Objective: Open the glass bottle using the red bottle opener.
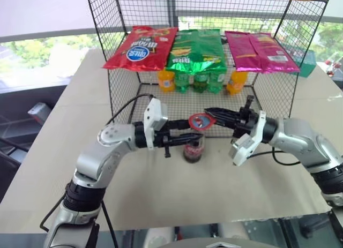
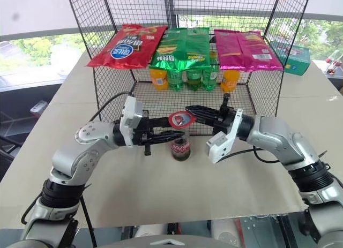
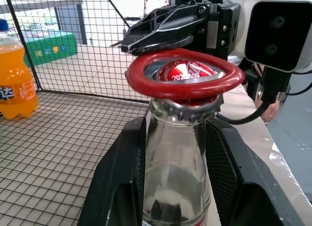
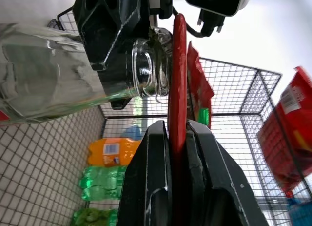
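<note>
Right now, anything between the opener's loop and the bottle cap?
Nothing visible. The red bottle opener, shut in the right gripper, already has its loop around the red cap of the glass bottle. The left gripper has its jaws on either side of the bottle's neck.

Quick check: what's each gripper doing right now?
Left gripper: closed on the glass bottle neck.
Right gripper: shut on the red bottle opener.
</note>
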Motion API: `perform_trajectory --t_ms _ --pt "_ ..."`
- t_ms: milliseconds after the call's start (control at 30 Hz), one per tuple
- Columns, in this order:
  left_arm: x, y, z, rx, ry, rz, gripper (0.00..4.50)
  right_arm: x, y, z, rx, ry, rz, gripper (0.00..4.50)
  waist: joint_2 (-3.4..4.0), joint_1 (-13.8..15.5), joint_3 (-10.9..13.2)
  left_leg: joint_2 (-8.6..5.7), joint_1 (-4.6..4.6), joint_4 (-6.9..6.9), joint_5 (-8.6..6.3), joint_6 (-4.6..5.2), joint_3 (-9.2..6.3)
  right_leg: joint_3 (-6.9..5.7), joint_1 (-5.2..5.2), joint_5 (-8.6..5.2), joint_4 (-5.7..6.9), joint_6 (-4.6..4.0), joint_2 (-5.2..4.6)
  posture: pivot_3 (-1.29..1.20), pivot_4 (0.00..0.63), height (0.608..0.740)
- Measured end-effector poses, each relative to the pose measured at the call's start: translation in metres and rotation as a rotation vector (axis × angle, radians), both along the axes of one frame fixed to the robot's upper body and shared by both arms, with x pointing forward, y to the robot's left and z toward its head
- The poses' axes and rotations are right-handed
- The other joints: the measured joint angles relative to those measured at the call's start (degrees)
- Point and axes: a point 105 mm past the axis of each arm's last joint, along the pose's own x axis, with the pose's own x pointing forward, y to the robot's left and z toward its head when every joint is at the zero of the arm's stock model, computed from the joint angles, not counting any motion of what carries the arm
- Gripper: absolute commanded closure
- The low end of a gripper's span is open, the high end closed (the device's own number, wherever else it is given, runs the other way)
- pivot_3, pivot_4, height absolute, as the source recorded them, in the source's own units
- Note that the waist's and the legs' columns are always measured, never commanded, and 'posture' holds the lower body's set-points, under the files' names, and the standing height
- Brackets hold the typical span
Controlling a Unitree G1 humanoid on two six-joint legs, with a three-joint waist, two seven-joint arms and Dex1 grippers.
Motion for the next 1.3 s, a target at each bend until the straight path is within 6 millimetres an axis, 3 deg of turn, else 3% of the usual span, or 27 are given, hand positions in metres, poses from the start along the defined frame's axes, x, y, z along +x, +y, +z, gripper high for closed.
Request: perform_trajectory --t_ms 100,200,267,333,433,533,633,767,900,1033,1067,1100,1300 --pt "0.0 -0.002 0.001 -0.015 0.001 0.002 3.28 -0.004 0.01 0.016 0.042 0.007 0.016 4.5 -0.09 0.0 0.1 0.02 -0.17 0.0 -0.01 0.01 -0.03 -0.04 -0.15 0.01 -0.02 -0.01 0.01 0.0 0.15 0.74" --pt "-0.002 -0.002 0.002 -0.028 -0.014 -0.005 3.28 -0.016 0.018 0.033 0.201 0.095 0.026 4.5 -0.1 0.3 0.1 0.02 -0.83 0.07 0.0 0.01 -0.14 -0.13 -0.67 0.03 0.0 -0.01 0.01 0.0 0.15 0.74" --pt "-0.003 -0.002 0.002 -0.035 -0.02 -0.009 3.28 -0.016 0.013 0.031 0.253 0.167 -0.014 4.5 -0.1 0.7 0.1 0.0 -1.02 0.14 -0.01 0.01 -0.15 -0.16 -0.8 0.03 -0.03 -0.01 -0.03 0.0 0.15 0.74" --pt "-0.006 -0.003 0.001 -0.039 -0.027 -0.018 3.28 -0.014 -0.005 0.024 0.348 0.303 -0.113 4.5 -0.11 1.3 0.1 -0.03 -1.08 0.14 -0.03 0.05 -0.17 -0.19 -0.82 0.03 -0.11 -0.02 -0.07 0.0 0.15 0.74" --pt "-0.009 -0.002 0.0 -0.05 -0.039 -0.022 3.28 -0.013 -0.031 -0.004 0.462 0.581 -0.268 4.5 -0.09 1.7 0.1 -0.04 -1.15 0.14 -0.05 0.1 -0.19 -0.24 -0.87 0.02 -0.12 -0.02 -0.11 0.0 0.15 0.74" --pt "-0.01 0.0 0.0 -0.06 -0.055 -0.017 3.28 -0.022 -0.058 -0.052 0.563 0.954 -0.469 4.5 -0.06 1.4 0.1 -0.01 -1.15 0.13 -0.06 0.1 -0.17 -0.26 -0.88 0.02 -0.11 -0.02 -0.11 0.0 0.15 0.74" --pt "-0.01 0.001 -0.001 -0.058 -0.064 -0.009 3.28 -0.037 -0.071 -0.091 0.572 1.192 -0.608 4.5 -0.03 1.1 0.1 0.03 -1.02 0.13 -0.06 0.1 -0.11 -0.21 -0.87 0.02 -0.07 0.0 -0.03 0.0 0.15 0.74" --pt "-0.009 0.001 -0.001 -0.057 -0.07 -0.008 3.28 -0.05 -0.071 -0.125 0.578 1.431 -0.705 4.5 -0.02 1.1 0.1 0.05 -0.99 0.15 -0.05 0.09 -0.12 -0.2 -0.87 -0.06 -0.05 0.14 -0.01 0.0 0.15 0.74" --pt "-0.011 0.001 -0.002 -0.062 -0.074 -0.01 3.28 -0.051 -0.071 -0.137 0.593 1.551 -0.754 2.95 -0.04 1.2 0.1 0.03 -1.07 0.15 -0.06 0.09 -0.11 -0.2 -0.9 0.01 -0.09 0.04 -0.02 0.0 0.15 0.74" --pt "-0.013 0.001 -0.002 -0.071 -0.086 -0.017 3.28 -0.04 -0.075 -0.136 0.612 1.571 -0.784 1.0 -0.04 1.3 0.1 0.0 -1.14 0.13 -0.06 0.1 -0.16 -0.24 -0.94 0.01 -0.12 0.02 -0.01 0.0 0.15 0.74" --pt "-0.013 0.001 -0.003 -0.072 -0.088 -0.018 3.28 -0.038 -0.078 -0.136 0.614 1.566 -0.795 0.3 -0.04 1.3 0.1 0.0 -1.14 0.12 -0.06 0.1 -0.16 -0.24 -0.94 0.01 -0.12 0.02 -0.01 0.0 0.15 0.74" --pt "-0.013 0.001 -0.003 -0.072 -0.09 -0.019 3.28 -0.036 -0.079 -0.135 0.616 1.561 -0.799 0.05 -0.04 1.3 0.1 0.0 -1.14 0.12 -0.06 0.1 -0.16 -0.25 -0.94 0.0 -0.12 0.03 0.0 0.0 0.15 0.74" --pt "-0.013 0.002 -0.003 -0.081 -0.095 -0.027 3.28 -0.025 -0.086 -0.122 0.635 1.462 -0.805 0.05 -0.04 1.3 0.1 -0.01 -1.15 0.12 -0.06 0.1 -0.2 -0.28 -0.94 -0.07 -0.12 0.15 0.02 0.0 0.15 0.74"
